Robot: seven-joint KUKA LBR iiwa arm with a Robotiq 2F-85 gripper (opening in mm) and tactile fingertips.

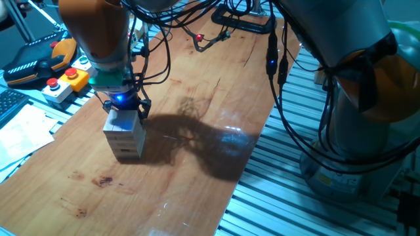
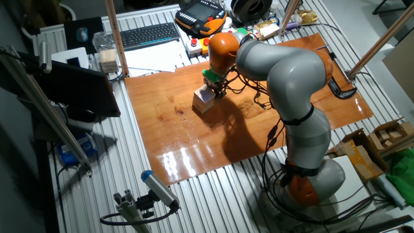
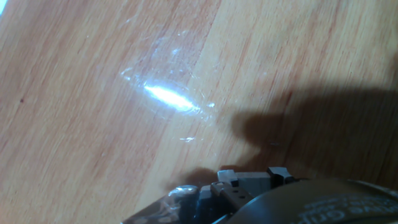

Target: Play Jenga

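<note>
Wooden tabletop [image 1: 197,111]; Jenga [image 1: 125,137] beside tool [image 1: 123,108]; grip state unclear

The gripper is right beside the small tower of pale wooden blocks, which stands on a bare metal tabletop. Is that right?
Not quite. The gripper is beside the small tower of pale wooden blocks, but the tower stands on a glossy reddish-brown wooden board, not bare metal. One fixed view shows this; the ribbed metal table lies beyond the board's edge.
</note>
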